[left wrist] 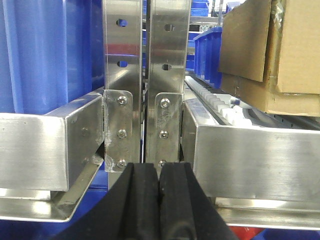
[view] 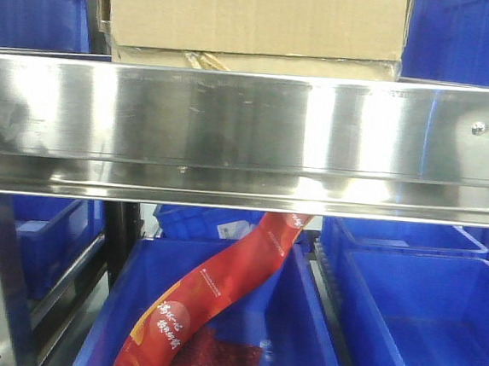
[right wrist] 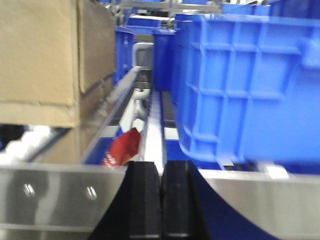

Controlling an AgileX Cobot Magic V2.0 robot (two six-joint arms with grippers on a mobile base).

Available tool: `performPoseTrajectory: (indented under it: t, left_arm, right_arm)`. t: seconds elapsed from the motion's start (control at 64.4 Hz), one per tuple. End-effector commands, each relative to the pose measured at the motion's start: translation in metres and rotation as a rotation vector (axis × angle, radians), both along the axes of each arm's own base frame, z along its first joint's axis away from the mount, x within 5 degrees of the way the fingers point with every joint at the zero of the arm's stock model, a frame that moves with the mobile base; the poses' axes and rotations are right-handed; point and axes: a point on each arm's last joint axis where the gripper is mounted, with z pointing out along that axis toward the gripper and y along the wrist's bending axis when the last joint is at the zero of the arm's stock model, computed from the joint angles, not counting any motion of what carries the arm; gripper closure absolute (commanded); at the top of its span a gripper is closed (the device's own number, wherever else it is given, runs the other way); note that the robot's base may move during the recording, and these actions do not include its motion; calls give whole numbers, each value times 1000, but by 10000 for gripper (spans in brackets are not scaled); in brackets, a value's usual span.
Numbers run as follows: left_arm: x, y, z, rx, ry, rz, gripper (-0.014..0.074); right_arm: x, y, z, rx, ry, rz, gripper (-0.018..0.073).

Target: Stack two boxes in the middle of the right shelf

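Large box [view: 255,14] atop thin box [view: 263,63]; shelf [view: 248,136]; grippers apart.

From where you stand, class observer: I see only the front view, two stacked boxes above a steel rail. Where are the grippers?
Observer: The left gripper sits shut before the perforated uprights, left of the boxes.
Operator: And the right?
Observer: The right gripper is shut too, at the shelf rail, holding nothing.
Operator: What is right of the large box?
Observer: A blue crate stands across a gap from the large box.
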Motion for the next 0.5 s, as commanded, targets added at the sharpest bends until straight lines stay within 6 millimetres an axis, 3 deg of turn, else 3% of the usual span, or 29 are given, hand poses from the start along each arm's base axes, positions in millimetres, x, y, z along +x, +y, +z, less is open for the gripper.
performPoseTrajectory:
  t: [0.0,0.264,0.481]
  left_arm:
    - [-1,0,3,6,-25,-5,708]
    - [-1,0,3,6,-25,-5,708]
    - [-1,0,3,6,-25,-5,708]
  right_arm:
    - [-6,-2,-10,-4,-44,-26,727]
    - [-14,-3,-42,-4,-72,-50,727]
    - [-14,-4,-41,-4,-93,-52,727]
